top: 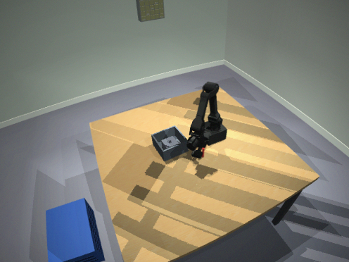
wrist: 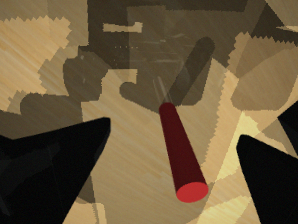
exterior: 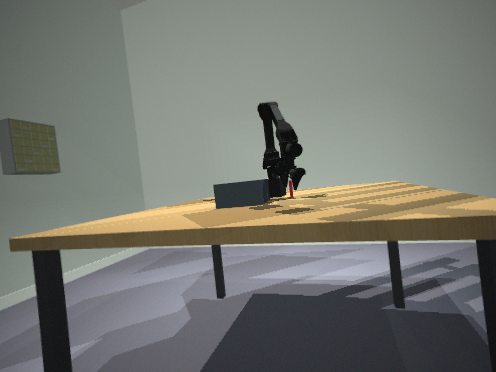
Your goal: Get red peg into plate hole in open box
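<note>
Red and upright, the peg (top: 202,152) (exterior: 291,189) (wrist: 181,150) stands on the counter (top: 246,197) (exterior: 250,232) (wrist: 130,165), just beside the box (top: 176,153) (exterior: 241,194). The pincer (top: 200,153) (exterior: 294,183) (wrist: 174,133) is down at it with its fingers wide apart and nothing clamped. In the wrist view the peg shows between the two fingertips, with bare space on either side and its bright top end toward the lower edge of the picture; it looks somewhat nearer the right-hand finger of that view.

The step in hand looks to be the approach for the grasp. The lift, the carry and the insertion are all undone: the plate (top: 171,141) lies at the bottom of the box, a dark mark near its middle that is probably the hole, and no peg is in it.

Next, I judge, the pincer should centre on the peg, settle low enough for a firm hold, and only then close. Closing off-centre could push the peg sideways or tip it, since it is slim and stands on a small foot. A crooked grip would also matter later, as the peg must enter the hole straight. Once held, it needs raising above the box wall before any move across.
</note>
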Robot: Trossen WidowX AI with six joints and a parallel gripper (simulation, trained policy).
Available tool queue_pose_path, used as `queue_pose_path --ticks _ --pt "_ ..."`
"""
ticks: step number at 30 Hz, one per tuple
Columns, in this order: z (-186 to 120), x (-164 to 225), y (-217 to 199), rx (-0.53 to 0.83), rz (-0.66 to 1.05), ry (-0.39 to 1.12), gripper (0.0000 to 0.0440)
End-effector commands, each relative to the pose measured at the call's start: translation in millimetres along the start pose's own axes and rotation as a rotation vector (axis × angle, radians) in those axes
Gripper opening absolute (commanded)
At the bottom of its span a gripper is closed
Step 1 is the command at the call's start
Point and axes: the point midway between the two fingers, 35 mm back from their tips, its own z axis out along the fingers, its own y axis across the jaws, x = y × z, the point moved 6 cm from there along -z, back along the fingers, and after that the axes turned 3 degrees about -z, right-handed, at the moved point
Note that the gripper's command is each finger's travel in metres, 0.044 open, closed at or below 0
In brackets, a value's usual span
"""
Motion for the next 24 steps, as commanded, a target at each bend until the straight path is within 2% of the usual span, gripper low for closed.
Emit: queue_pose_path --ticks 1,13,24 --pt "11.3 -0.5 -2.3 0.023 -0.002 0.0 0.0303" --pt "37.8 1.5 -9.7 0.117 -0.007 0.016 0.0006" --pt "8.6 0.0 4.3 0.071 -0.023 -0.041 0.0"
